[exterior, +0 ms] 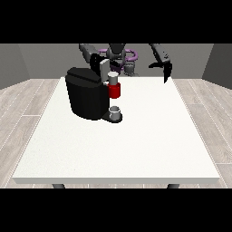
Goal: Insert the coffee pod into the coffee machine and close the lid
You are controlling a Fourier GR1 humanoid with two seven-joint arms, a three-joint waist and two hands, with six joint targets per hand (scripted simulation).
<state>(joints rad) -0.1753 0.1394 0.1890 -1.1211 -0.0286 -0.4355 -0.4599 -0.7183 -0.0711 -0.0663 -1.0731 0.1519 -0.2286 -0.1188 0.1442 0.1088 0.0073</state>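
Near the far left corner of the white table [136, 149] stands the black coffee machine [86, 93], its lid [104, 70] raised upright above the red pod holder [115, 91]. A grey pod [113, 79] sits at the holder's top. A small cup [115, 113] rests on the machine's base. The hand at the view's left [96, 61] is behind the lid; its fingers cannot be made out. The hand at the view's right [166, 70] hangs above the far edge, fingers straight, pointing down.

Looking matt and smooth: white table [136, 149]. Showing dull black plastic: coffee machine [84, 97] body. Gleaming glossy red: brew head [115, 91]. Appearing grey and metallic: cup [115, 112] on the drip base. Reading as pale wood planks: floor [22, 108].
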